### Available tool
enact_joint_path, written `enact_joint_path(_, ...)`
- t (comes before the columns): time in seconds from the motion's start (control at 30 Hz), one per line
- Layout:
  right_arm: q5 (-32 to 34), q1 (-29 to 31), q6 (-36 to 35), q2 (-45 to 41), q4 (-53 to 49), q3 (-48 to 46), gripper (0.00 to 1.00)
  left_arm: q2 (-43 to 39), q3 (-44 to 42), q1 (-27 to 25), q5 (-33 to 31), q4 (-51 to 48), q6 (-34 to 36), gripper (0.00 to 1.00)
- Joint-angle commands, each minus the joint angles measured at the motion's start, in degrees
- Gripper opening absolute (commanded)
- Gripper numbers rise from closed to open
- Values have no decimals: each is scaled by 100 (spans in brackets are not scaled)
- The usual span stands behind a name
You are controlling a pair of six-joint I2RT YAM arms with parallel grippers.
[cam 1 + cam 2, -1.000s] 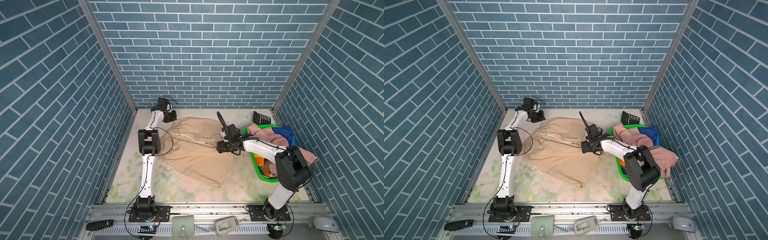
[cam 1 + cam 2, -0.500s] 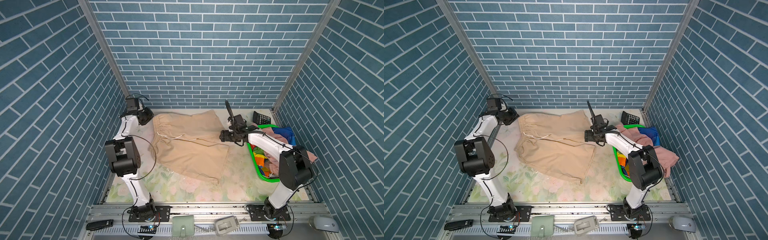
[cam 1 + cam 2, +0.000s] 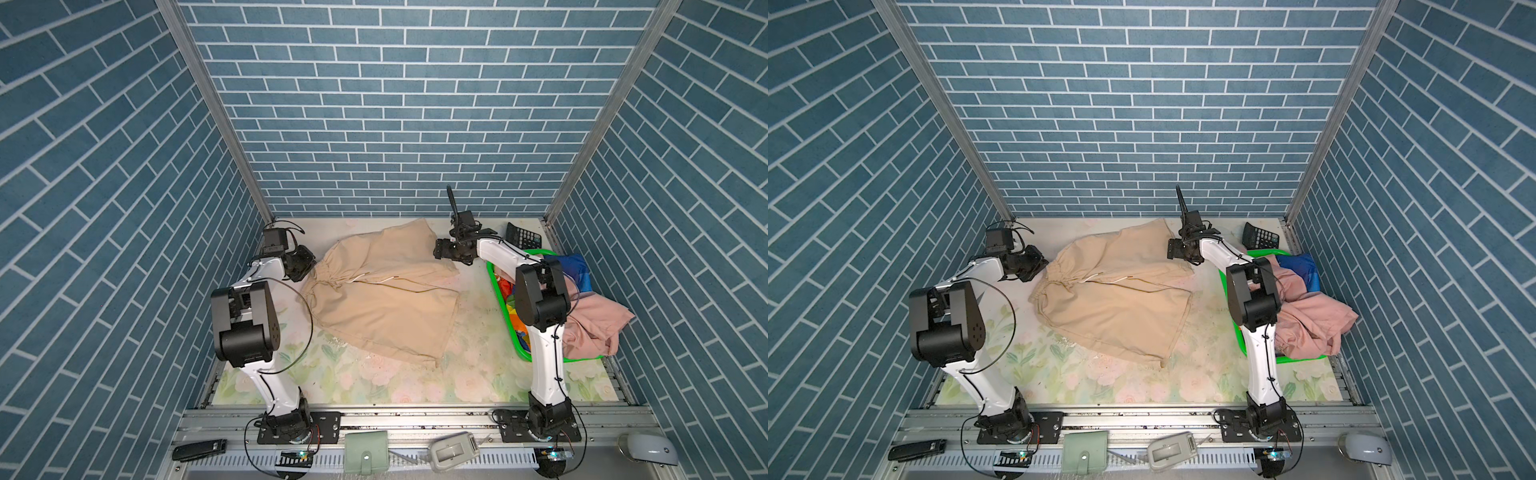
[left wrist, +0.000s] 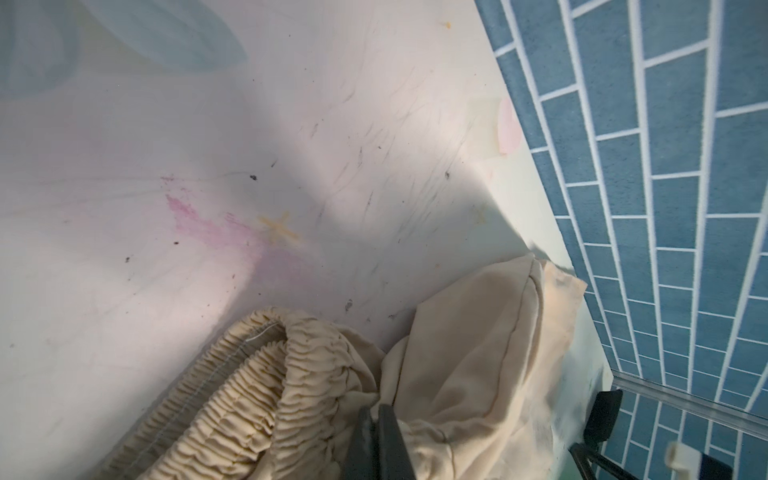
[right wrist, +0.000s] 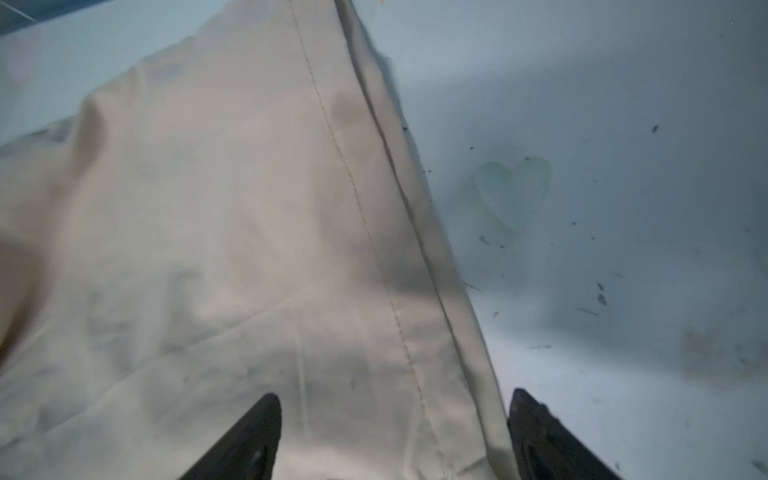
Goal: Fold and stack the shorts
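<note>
The beige shorts [image 3: 386, 299] [image 3: 1117, 299] lie spread on the floral table, waistband to the left and legs to the right. My left gripper [image 3: 309, 272] [image 4: 376, 409] is shut on the gathered waistband [image 4: 266, 374]. Over the far leg's hem [image 5: 374, 249], my right gripper [image 3: 436, 251] [image 5: 395, 401] stands open, its jaws wide apart and pinching nothing. The salmon pink shorts [image 3: 598, 328] hang over the green basket's right side. Shiny blue and rainbow cloth [image 3: 569, 270] lies inside the basket.
The green basket [image 3: 513, 345] stands at the table's right edge, under the right arm. A black calculator [image 3: 523, 237] leans in the far right corner. Brick-patterned walls close three sides. A wallet [image 3: 365, 451] and small devices lie on the front rail.
The left gripper dragged the waistband to the left. The right gripper carried the leg toward the far wall and opened its jaws wider. The beige shorts now lie more spread out.
</note>
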Motion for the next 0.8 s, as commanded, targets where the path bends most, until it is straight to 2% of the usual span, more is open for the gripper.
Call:
enact_joint_path(0.0, 229, 9, -187, 324, -453, 325, 82, -353, -113, -41, 60, 233, -53, 0)
enact_joint_path(0.13, 374, 9, -225, 648, -636, 515, 72, -490, -125, -42, 102, 212, -62, 0)
enact_joint_path(0.2, 261, 9, -226, 791, -688, 556, 61, -554, -137, -46, 105, 212, -68, 0)
enact_joint_path(0.23, 183, 10, -231, 832, -711, 578, 51, -573, -138, -49, 105, 218, -73, 0)
enact_joint_path(0.3, 123, 10, -226, 802, -744, 547, 21, -573, -109, -41, 116, 194, -88, 0)
enact_joint_path(0.37, -80, 11, -202, 550, -613, 317, 1, -563, -19, -42, 138, 135, -87, 0)
enact_joint_path(0.5, -171, 18, -25, -623, -103, -828, 0, -646, 45, 0, 182, 49, -135, 0)
enact_joint_path(0.6, -359, 137, 341, -1769, 569, -2453, 0, -843, -150, 74, 148, 125, -239, 0)
enact_joint_path(0.7, -231, 595, 547, -2621, 884, -3838, 0, -1037, -406, 184, 138, 284, -364, 0)
enact_joint_path(0.77, -179, 929, 510, -2903, 762, -4291, 0, -1139, -516, 227, 90, 312, -366, 0)
